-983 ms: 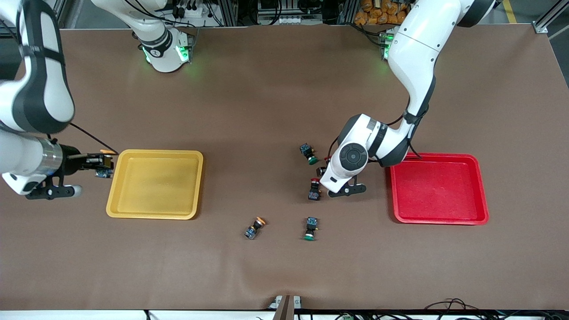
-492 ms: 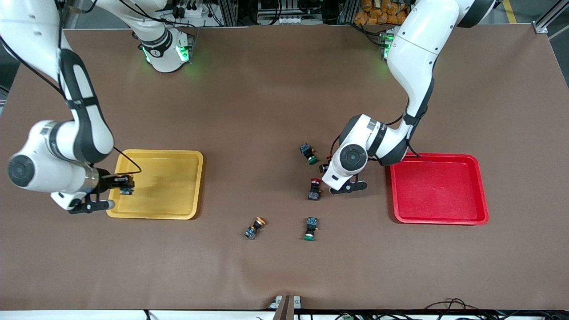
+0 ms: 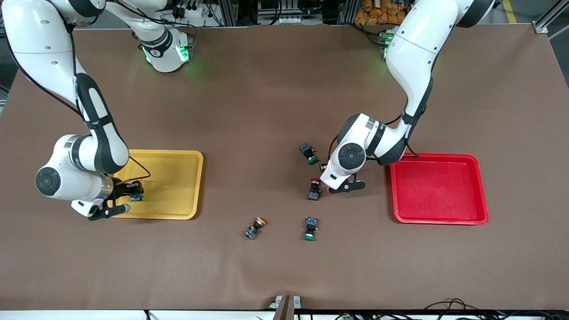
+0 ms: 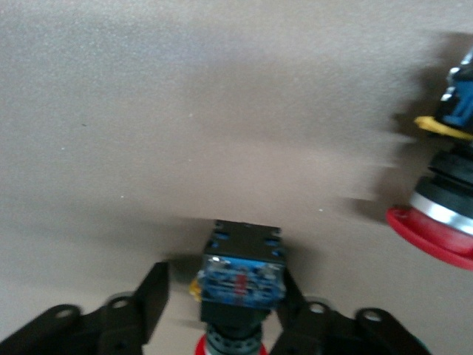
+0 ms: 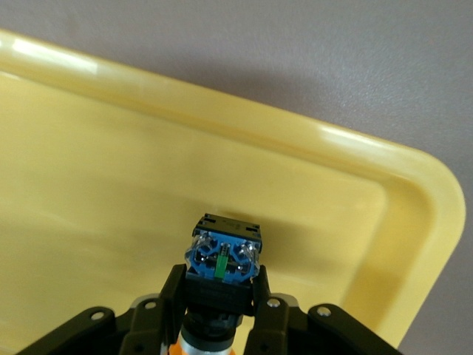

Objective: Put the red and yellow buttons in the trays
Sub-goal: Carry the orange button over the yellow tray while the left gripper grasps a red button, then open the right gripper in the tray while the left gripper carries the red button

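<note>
Fingers of my right gripper (image 5: 219,305) pinch a yellow-capped button (image 5: 222,259) over the yellow tray (image 3: 178,178), at its corner nearest the front camera toward the right arm's end. My left gripper (image 4: 222,310) sits low over the table between the trays, jaws spread around a red-capped button (image 4: 240,274), one finger (image 4: 151,307) apart from it. I see another red-capped button (image 3: 314,189) just beside it. The red tray (image 3: 438,189) lies toward the left arm's end.

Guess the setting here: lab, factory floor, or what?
Likely a robotics lab workcell: two arms bolted at one brown-covered table, aluminium framing and cabling along its edge, sorting props like the yellow tray.
</note>
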Robot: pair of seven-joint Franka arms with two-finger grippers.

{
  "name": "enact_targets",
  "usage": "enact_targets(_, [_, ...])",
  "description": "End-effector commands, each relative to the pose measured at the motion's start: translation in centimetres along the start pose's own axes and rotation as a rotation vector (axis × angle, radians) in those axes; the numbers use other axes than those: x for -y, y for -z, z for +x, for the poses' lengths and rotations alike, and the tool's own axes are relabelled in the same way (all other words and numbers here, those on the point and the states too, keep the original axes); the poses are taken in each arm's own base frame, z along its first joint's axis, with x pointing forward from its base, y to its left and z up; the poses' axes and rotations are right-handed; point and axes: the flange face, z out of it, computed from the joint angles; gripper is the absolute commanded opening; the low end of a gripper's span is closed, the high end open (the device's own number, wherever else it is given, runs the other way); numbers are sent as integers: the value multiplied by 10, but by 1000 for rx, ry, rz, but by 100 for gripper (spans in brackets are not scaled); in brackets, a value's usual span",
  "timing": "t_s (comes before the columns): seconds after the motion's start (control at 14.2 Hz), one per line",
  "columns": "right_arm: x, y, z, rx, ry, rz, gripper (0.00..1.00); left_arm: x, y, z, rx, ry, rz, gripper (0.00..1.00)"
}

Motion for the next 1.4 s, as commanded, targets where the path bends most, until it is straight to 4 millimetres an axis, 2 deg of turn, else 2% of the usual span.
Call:
enact_targets(0.0, [-17, 3, -3, -4, 30, 4, 71, 0, 7, -1, -6, 17, -13, 29])
enact_targets(0.07, [-16, 3, -3, -4, 25, 4, 100, 2, 13, 0, -14, 19, -19, 23])
enact_targets(0.28, [-5, 16, 4, -10, -7, 1, 100, 19, 57, 7, -44, -14, -29, 23])
enact_targets(0.42, [22, 42, 20, -8, -60, 1, 100, 52, 99, 17, -36, -8, -28, 23])
enact_targets(0.63, [85, 84, 51, -7, -137, 0, 100, 106, 157, 24, -24, -24, -30, 21])
enact_targets(0.77, [135, 97, 69, -29, -215, -6, 100, 136, 183, 26, -18, -53, -29, 19])
enact_targets(0.91, [190, 95, 82, -46, -323, -12, 100, 172, 188, 36, 8, -97, -23, 19])
enact_targets(0.98, [225, 94, 92, -60, -398, -4, 100, 195, 191, 44, 12, -117, -21, 19])
enact_targets(1.12, [285, 89, 117, -117, -575, 15, 100, 238, 190, 60, 5, -195, 5, 20])
enact_targets(1.19, [309, 81, 128, -162, -646, 38, 100, 261, 186, 69, 1, -217, 11, 20])
enact_targets(1.33, [343, 63, 149, -268, -819, 114, 100, 292, 169, 87, -3, -251, -1, 22])
